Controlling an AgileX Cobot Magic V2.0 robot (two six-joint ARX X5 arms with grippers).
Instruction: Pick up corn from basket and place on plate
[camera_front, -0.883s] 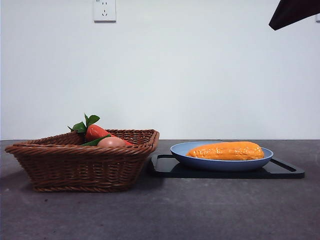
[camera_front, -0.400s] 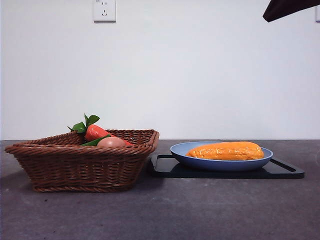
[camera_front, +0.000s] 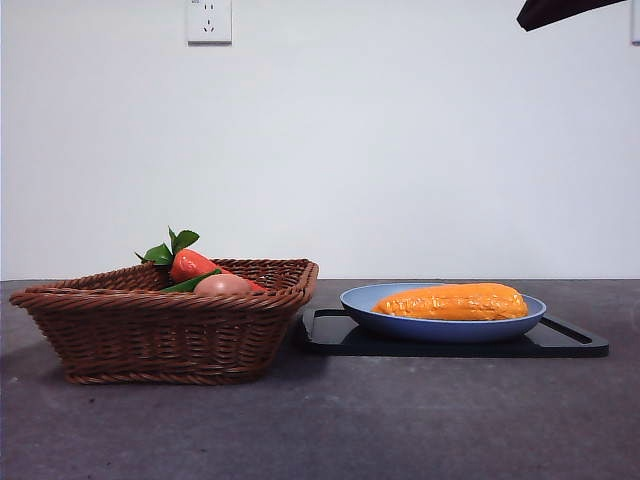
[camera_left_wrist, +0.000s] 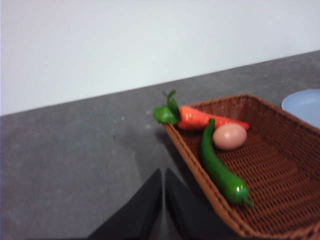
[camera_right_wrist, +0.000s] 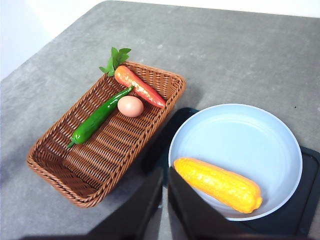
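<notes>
Basket (camera_front: 165, 318): brown wicker, on the counter (camera_front: 320, 430) at the left of the front view. Holds a carrot (camera_right_wrist: 139, 86) with green leaves, a green pepper (camera_right_wrist: 97, 119) and an egg (camera_right_wrist: 130, 106). No corn inside. It lies just ahead of the left end effector (camera_left_wrist: 163, 181), whose two jaws are pressed together with nothing between them; this arm is moving down.

Tray (camera_front: 570, 340): flat, black, touching or nearly touching the basket's right side. Carries the plate.

Plate (camera_right_wrist: 250, 130): light blue, round, directly below and ahead of the right end effector (camera_right_wrist: 165, 186).

Corn (camera_right_wrist: 217, 184): lies flat in the plate, on the part nearest the right end effector. Long axis horizontal, running left to right across the front view; in the right wrist view it crosses the plate at a slant, one rounded end towards the end effector's side of the rim, the other towards the far rim.

Right end effector: jaws together, holding nothing, well above the plate. Over the last second its dark tip at the upper right of the front view has risen and slid leftward, almost out of the picture.

Judgement: corn delivered and released; the arm is pulling away, so the task looks complete.
</notes>
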